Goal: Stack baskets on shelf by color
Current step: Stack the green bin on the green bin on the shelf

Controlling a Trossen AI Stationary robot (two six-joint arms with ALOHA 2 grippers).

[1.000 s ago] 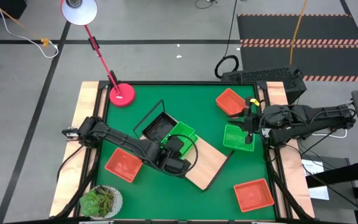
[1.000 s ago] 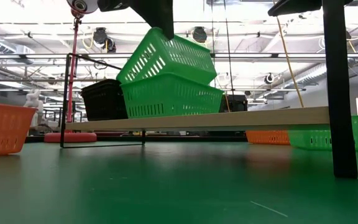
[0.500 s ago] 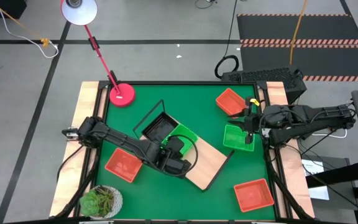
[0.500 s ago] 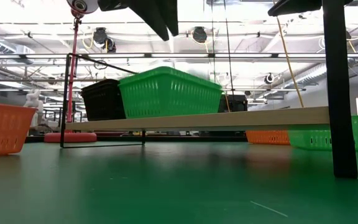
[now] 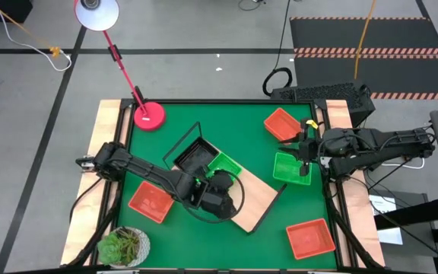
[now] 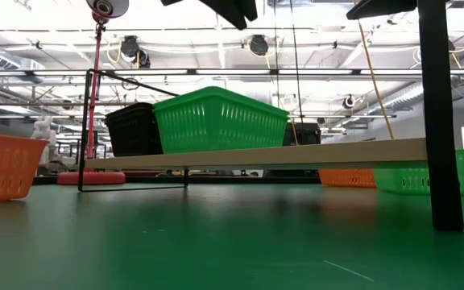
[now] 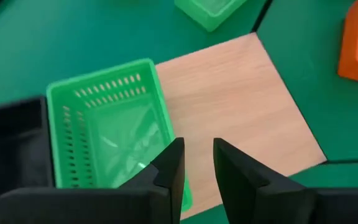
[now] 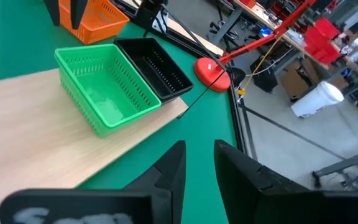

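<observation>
looking down we see the shelf (image 5: 238, 194) lying diagonally mid table (image 5: 261, 114), a green basket (image 5: 223, 163) sitting flat on it, touching a black basket (image 5: 194, 156) next to it at the wire-frame end. left claw (image 5: 217, 192) hovers above the shelf just beside the green basket, its fingers (image 7: 169, 168) a narrow gap apart, holding nothing; in the left wrist view the green basket (image 7: 104, 134) is below and free. low view shows the green basket (image 6: 220, 119) level on the board (image 6: 296, 153), black one (image 6: 134, 129) beside it. right claw (image 5: 303, 152) sits at the table's right edge over another green basket (image 5: 290, 169); we see its fingers (image 8: 173, 165) narrowly parted, nothing between them. loose on the table: red baskets at left (image 5: 150, 201), top right (image 5: 281, 123) and bottom right (image 5: 310, 237). red lamp base (image 5: 150, 116) at top left, plant (image 5: 124, 245) at bottom left.
</observation>
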